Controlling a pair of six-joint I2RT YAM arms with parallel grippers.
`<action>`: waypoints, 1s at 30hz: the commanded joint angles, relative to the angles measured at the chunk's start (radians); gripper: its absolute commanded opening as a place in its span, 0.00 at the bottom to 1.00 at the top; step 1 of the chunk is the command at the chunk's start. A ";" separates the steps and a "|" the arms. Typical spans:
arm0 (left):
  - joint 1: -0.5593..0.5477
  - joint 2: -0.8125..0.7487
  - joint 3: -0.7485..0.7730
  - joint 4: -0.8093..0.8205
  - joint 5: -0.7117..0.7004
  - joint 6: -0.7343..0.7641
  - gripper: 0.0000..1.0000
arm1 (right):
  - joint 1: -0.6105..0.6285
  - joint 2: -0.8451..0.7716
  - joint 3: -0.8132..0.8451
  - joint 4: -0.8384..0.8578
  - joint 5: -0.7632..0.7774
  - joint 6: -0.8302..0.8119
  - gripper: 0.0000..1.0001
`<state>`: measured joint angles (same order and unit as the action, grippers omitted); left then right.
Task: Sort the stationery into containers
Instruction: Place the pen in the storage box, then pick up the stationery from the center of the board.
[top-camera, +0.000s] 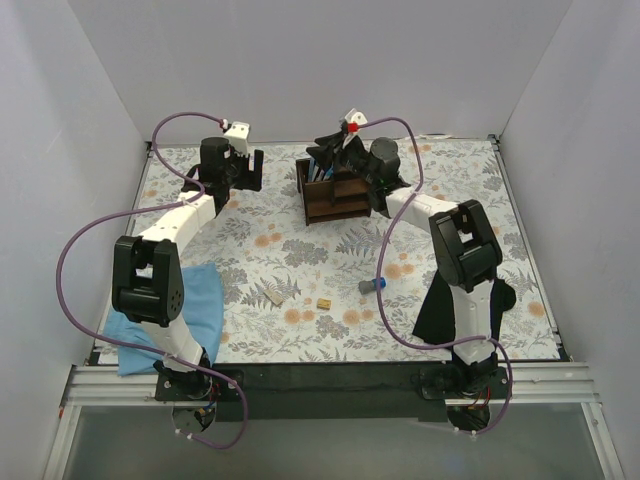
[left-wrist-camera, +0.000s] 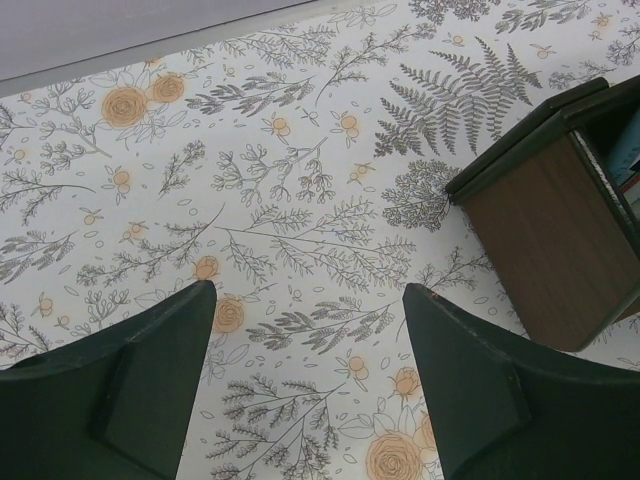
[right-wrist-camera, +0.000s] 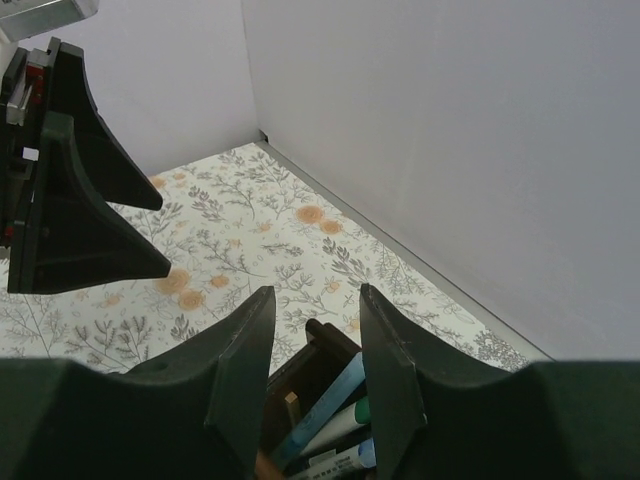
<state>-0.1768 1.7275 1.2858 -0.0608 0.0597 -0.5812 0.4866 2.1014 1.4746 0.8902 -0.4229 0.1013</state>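
Note:
The dark-brown organiser (top-camera: 335, 198) stands at the back middle of the table, with several pens in its rear slots. My right gripper (top-camera: 330, 155) hovers over those slots, open and empty. In the right wrist view its fingertips (right-wrist-camera: 315, 295) frame a blue pen (right-wrist-camera: 325, 408) and a white-and-teal marker (right-wrist-camera: 350, 425) standing inside the organiser (right-wrist-camera: 335, 345). My left gripper (top-camera: 250, 170) is open and empty, just left of the organiser (left-wrist-camera: 555, 225), above bare mat (left-wrist-camera: 308, 290). A blue-and-grey cylinder (top-camera: 372, 285), a tan block (top-camera: 324, 302) and a flat beige piece (top-camera: 273, 296) lie on the mat near the front.
A light-blue cloth (top-camera: 175, 315) lies at the front left under the left arm. A black cloth (top-camera: 440, 300) lies at the front right beside the right arm. White walls close in the table at the back and sides. The left gripper (right-wrist-camera: 80, 200) shows in the right wrist view.

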 joint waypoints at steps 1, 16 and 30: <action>0.003 -0.065 0.023 0.029 -0.001 0.024 0.76 | -0.022 -0.122 0.021 -0.011 0.010 -0.035 0.48; 0.002 -0.551 -0.335 -0.019 0.262 0.224 0.80 | -0.046 -0.649 -0.127 -1.282 -0.177 -0.845 0.62; -0.404 -0.300 0.061 -0.589 0.410 0.434 0.80 | -0.219 -0.854 -0.201 -1.360 0.049 -0.296 0.60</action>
<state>-0.4667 1.3048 1.1454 -0.3897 0.4866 -0.2371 0.3630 1.3228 1.2613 -0.4911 -0.4244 -0.4046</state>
